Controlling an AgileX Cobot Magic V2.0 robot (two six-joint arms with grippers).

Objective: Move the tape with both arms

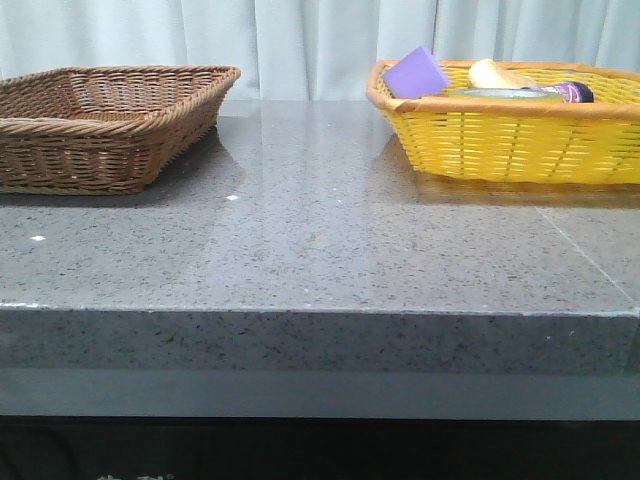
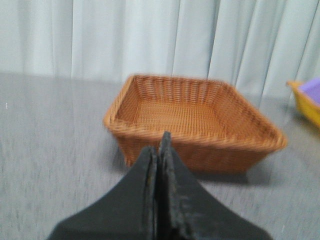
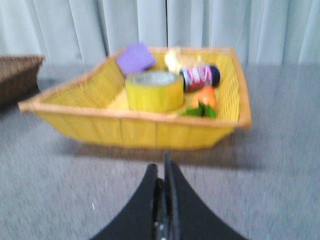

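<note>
Tape (image 3: 154,90) sits flat, core axis upright, inside yellow basket (image 3: 135,131), w/ purple block (image 3: 135,57) behind it and a small bottle (image 3: 200,76) just beside. Right pincer (image 3: 163,170) is pressed together, aimed straight at basket; tape lies directly ahead, past the near wall. Left pincer (image 2: 158,150), also pressed shut, faces the brown basket (image 2: 195,142), well apart. Right arm's clearly nearer, so prob. it picks first. Grey tabletop (image 1: 320,240) between baskets.

Tape (image 1: 510,93) mostly hidden behind yellow basket (image 1: 520,140) rim; basket cut off at edge.
</note>
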